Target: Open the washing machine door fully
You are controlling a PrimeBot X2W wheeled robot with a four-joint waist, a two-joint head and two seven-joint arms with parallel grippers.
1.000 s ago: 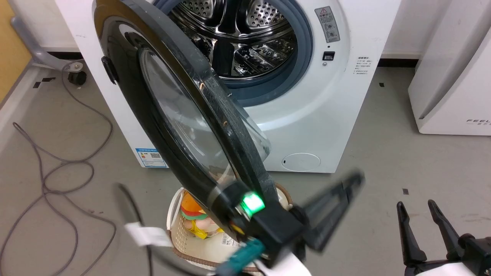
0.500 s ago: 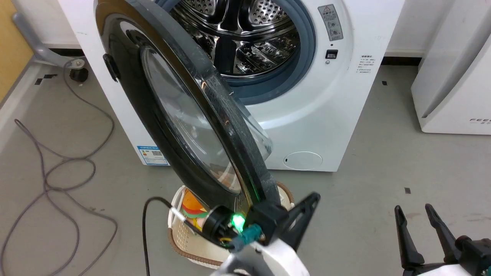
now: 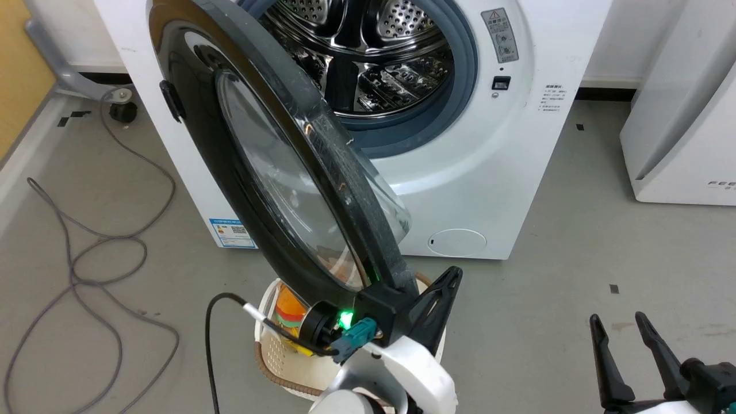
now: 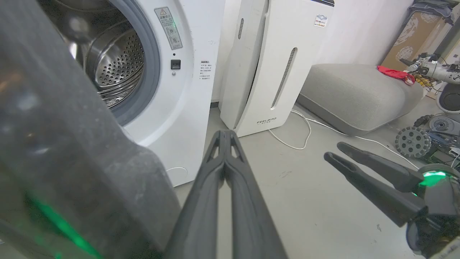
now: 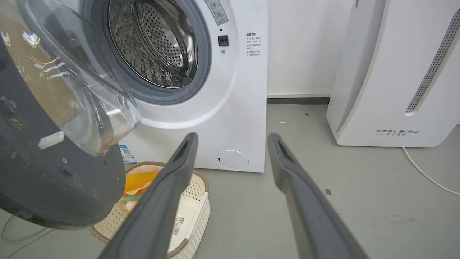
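The washing machine (image 3: 489,172) stands with its steel drum (image 3: 374,57) exposed. The washing machine door (image 3: 190,115) is swung out toward me, nearly edge-on, glossy black side to the left and the glass bowl (image 5: 72,90) bulging right. My left gripper (image 3: 453,275) is shut on nothing, its wrist tucked against the lower end of the door's grey rim (image 3: 345,190), on the inner side; I cannot tell if it touches. In the left wrist view that rim (image 4: 72,144) looms at the left of the closed fingers (image 4: 224,169). My right gripper (image 3: 615,322) hangs open at the lower right, apart from the door.
A cream basket (image 3: 270,351) of toys sits on the floor under the door's lower edge. Grey cables (image 3: 86,259) loop on the floor at the left. The white FEELBIRD appliance (image 3: 678,115) stands to the right, with a grey cushion (image 4: 359,93) beyond it.
My left gripper has swung left and in toward the door's lower rim, its motion blur gone. The camera has shifted slightly. The door's angle and the right gripper look unchanged.
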